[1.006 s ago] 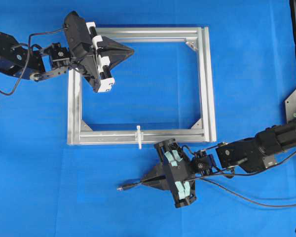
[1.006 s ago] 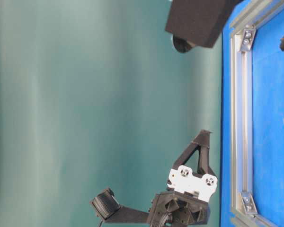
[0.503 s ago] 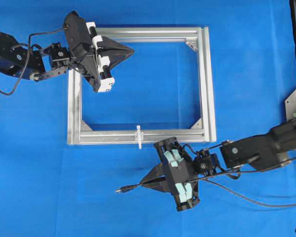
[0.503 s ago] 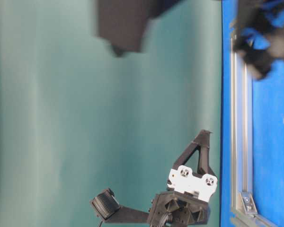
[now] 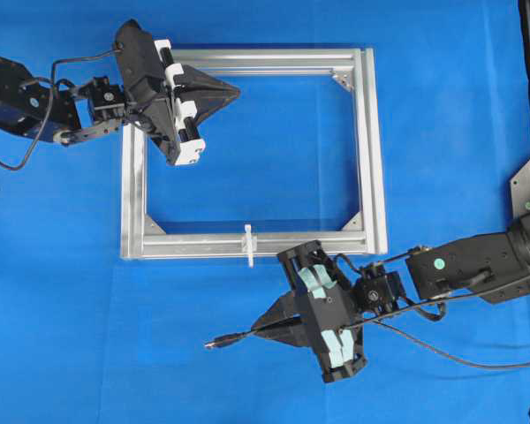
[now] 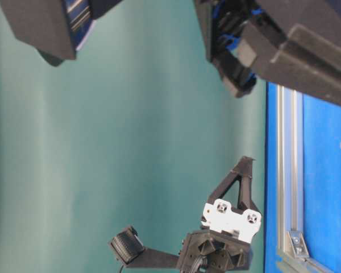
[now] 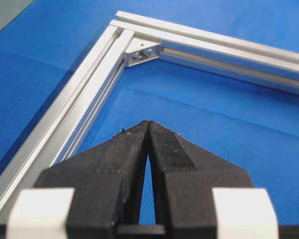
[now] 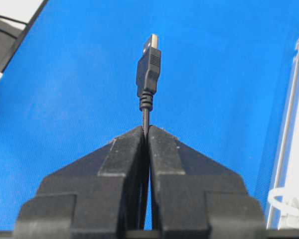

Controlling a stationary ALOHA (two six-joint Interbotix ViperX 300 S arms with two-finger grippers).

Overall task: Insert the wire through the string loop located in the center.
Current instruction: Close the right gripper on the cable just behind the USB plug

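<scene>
Right gripper (image 5: 263, 329) clamped on wire (image 5: 238, 335), plug pointing leftward, parallel to the frame bar (image 5: 194, 245). String loop (image 5: 248, 244) stands on that bar, above and slightly right of plug. Left gripper (image 5: 234, 89) shut, empty, farther off.

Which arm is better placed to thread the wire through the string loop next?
The right. Its end effector is shut on the wire, plug tip sticking out ahead, just outside the frame bar near the string loop. The left end effector is shut, empty, at the frame's far corner.
</scene>
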